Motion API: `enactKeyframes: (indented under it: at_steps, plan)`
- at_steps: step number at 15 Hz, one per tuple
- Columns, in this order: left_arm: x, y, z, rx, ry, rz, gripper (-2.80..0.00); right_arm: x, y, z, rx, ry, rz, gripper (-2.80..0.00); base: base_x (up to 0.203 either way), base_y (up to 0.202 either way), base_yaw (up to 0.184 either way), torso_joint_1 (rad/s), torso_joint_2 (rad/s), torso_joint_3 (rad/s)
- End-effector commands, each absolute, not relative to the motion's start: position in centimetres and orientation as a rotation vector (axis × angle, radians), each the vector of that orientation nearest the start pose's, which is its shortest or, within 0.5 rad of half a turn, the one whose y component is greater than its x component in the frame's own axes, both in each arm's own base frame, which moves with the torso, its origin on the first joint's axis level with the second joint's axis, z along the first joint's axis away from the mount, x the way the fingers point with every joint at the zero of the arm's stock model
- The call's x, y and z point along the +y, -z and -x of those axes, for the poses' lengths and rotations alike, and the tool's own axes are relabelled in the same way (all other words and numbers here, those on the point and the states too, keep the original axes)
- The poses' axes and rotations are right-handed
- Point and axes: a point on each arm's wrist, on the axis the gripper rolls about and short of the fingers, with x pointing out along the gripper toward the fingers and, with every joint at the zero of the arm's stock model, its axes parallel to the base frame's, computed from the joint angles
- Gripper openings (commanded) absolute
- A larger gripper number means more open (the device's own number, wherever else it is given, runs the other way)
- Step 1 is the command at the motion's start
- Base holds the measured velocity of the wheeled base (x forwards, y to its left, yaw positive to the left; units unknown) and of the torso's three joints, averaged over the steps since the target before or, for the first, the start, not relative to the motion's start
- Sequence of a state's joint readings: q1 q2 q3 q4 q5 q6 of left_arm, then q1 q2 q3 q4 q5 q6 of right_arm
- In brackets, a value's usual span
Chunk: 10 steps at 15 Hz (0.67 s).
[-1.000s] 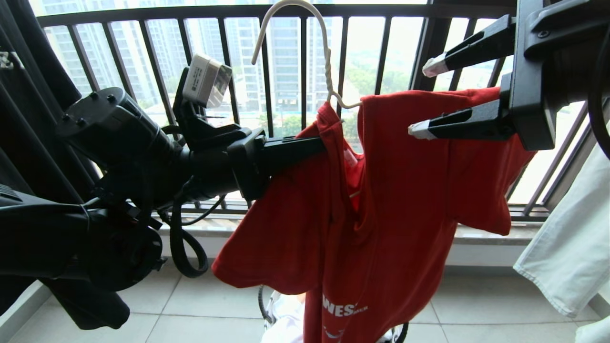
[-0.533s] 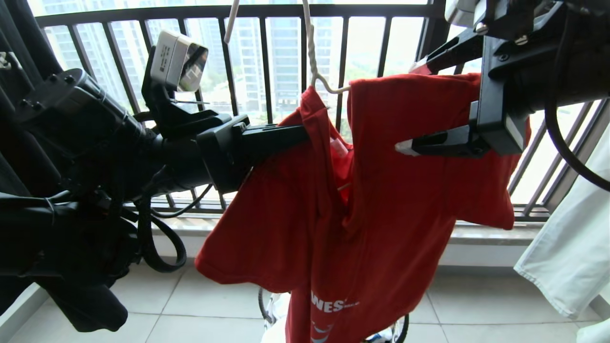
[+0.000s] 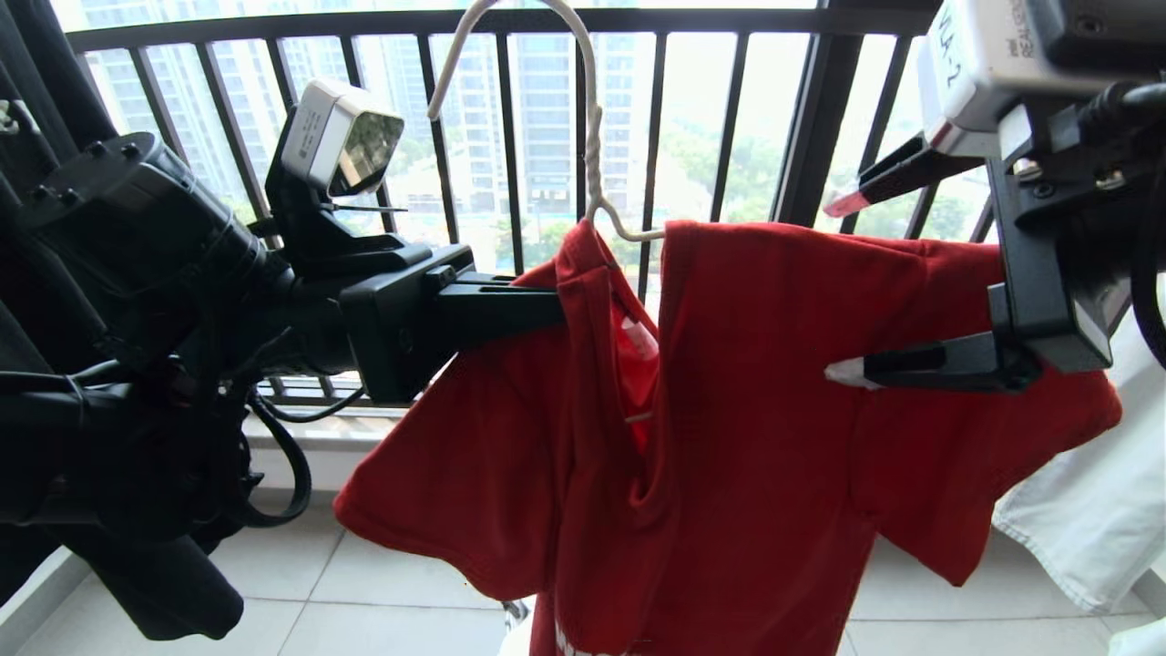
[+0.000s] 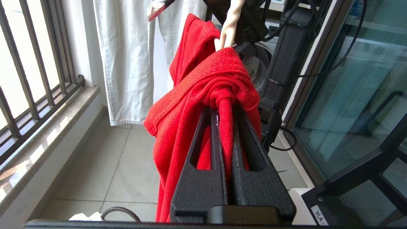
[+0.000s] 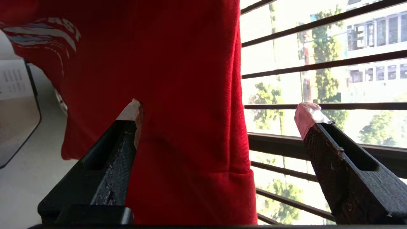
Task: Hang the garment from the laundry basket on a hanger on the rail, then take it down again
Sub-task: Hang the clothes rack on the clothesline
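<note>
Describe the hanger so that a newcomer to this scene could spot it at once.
Start at the black barred window railing. In front of it hangs the red T-shirt; the hanger rises from its neck. It is thin white wire with a twisted stem and a long hook.

A: What can't you make out?

B: The wire hanger (image 3: 590, 137): its hook top runs off the upper edge, and both arms are buried inside the red T-shirt (image 3: 747, 437), so what lies between the left gripper's (image 3: 557, 310) closed jaws besides cloth I cannot tell.

A: And the shirt?

B: Its hem and most of the chest print are cut off below. Beyond the right gripper's (image 3: 843, 287) spread jaws, the sleeve's far side is hidden.
</note>
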<state>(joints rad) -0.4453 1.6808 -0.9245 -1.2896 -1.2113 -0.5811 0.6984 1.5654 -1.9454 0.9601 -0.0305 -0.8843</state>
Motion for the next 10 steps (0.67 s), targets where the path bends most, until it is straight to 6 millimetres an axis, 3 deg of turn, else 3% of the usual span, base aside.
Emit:
enactKeyframes:
  at_steps: [1,10]
  plan:
    - [-14.4,-27.4,-25.3,-0.054,1.728,0.201,-2.80,13.9,-37.6,-16.3,0.256,-0.917,1.024,0.00,0.000,0.000,0.000,0.000,0.00,0.000]
    - [-14.4,-26.8,-25.2,-0.063,1.783,0.150,-2.80,15.5,-37.2,-16.0,0.261,-1.083,0.889,0.00,0.000,0.000,0.000,0.000,0.00,0.000]
